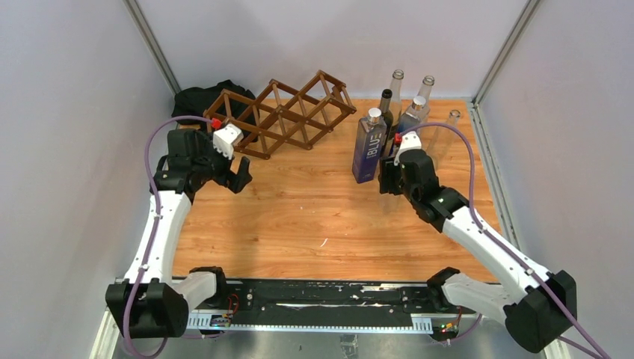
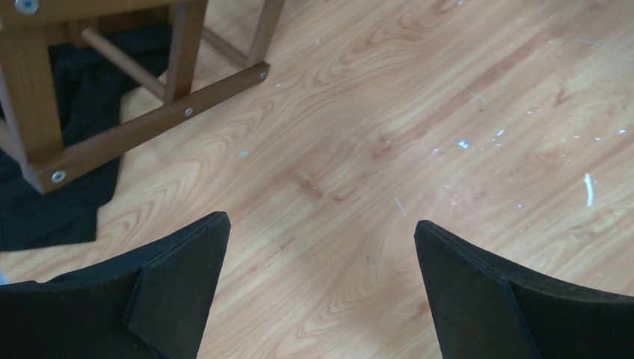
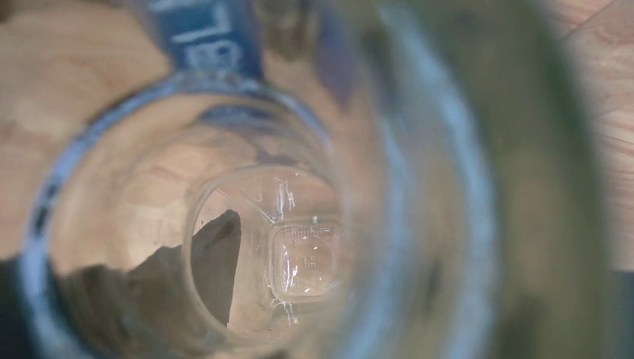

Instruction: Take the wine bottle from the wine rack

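At twelve o'clock from the nearer right gripper (image 1: 387, 178), the dark wine bottle (image 1: 386, 99) stands upright among other bottles (image 1: 413, 112), off the wine rack (image 1: 288, 112); whether that gripper grips glass I cannot tell; the left gripper (image 2: 321, 239) gapes wide, empty.

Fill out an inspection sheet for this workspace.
Surface: wooden table, scuffed, white flecks.
Job's things: wine rack rear left, no bottle seen in it; dark bottle upright rear right.
Clutter: black cloth behind rack's left end; blue bottle and clear bottles standing together.
Grippers: left gripper jaws wide open, empty; right gripper against the bottles, grip unclear.
Cables: purple cable along each arm.
Surroundings: pale walls.
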### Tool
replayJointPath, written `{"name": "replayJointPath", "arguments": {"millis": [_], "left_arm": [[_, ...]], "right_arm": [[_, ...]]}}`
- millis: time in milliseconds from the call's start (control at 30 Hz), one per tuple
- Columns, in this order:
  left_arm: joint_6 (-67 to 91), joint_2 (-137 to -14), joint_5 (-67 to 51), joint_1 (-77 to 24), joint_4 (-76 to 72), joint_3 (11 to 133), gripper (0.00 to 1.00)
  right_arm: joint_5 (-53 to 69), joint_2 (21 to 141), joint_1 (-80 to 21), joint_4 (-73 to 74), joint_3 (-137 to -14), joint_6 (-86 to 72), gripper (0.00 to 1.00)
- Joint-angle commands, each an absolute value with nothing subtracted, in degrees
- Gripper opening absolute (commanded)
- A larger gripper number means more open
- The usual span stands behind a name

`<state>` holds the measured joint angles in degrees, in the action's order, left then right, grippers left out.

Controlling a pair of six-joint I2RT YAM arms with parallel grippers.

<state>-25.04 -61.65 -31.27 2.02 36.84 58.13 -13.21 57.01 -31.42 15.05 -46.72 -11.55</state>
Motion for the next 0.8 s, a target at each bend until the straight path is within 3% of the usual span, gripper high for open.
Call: {"name": "replayJointPath", "arguments": {"millis": [0,600,667,767], "left_arm": [[-22.76,-61.49,-29.24,4.18,29.10,54.59,1.00],[-13.98,-62.31,-30.12,8.34,15.04,47.04,1.00],[-13.25,-62.32,-29.51,8.34,14.08,46.26,1.00],[-12.88,-62.19,-29.18,8.41,13.32,45.40,1.00]], "right_arm": [[-17.40,60.33,-28.29,7.17,-47.24,-10.14,0.00],[-17.35,73.04,-23.55,-11.14,-42.33,-11.96,0.00],[-17.46,73.13,-23.55,-11.31,-41.50,-12.07,0.11],[-18.19,72.37,-23.58,-11.11,-40.63,-12.70,0.55]]}}
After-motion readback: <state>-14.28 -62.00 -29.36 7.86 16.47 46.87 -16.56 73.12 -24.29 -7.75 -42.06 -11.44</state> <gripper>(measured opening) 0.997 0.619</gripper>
